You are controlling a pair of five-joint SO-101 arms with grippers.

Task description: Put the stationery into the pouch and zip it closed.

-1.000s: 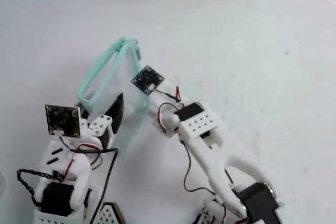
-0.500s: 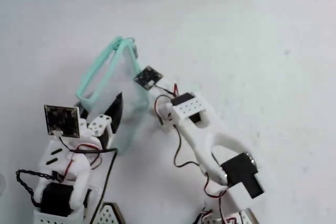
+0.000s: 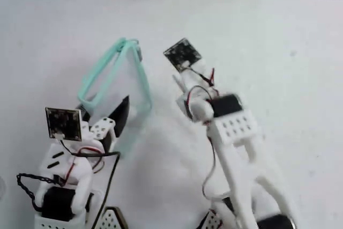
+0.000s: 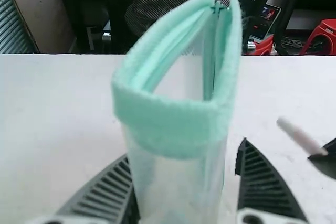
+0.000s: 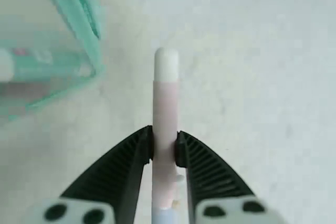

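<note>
I'm loading the pale pink pen [image 5: 166, 93] into the clear mint-edged pouch [image 4: 173, 114].
Right fingers [image 5: 164, 140] pinching it, left fingers [image 4: 184, 153] gripping pouch; mouth alignment next.

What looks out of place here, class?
The clear plastic pouch with mint-green trim stands on end in the left gripper, mouth gaping; the slim white pen is outside it, in the right gripper.

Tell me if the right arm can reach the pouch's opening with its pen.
Probably yes. The left end effector holds the pouch upright with its mouth open, and just bare table lies between it and the pen in the right end effector.
</note>
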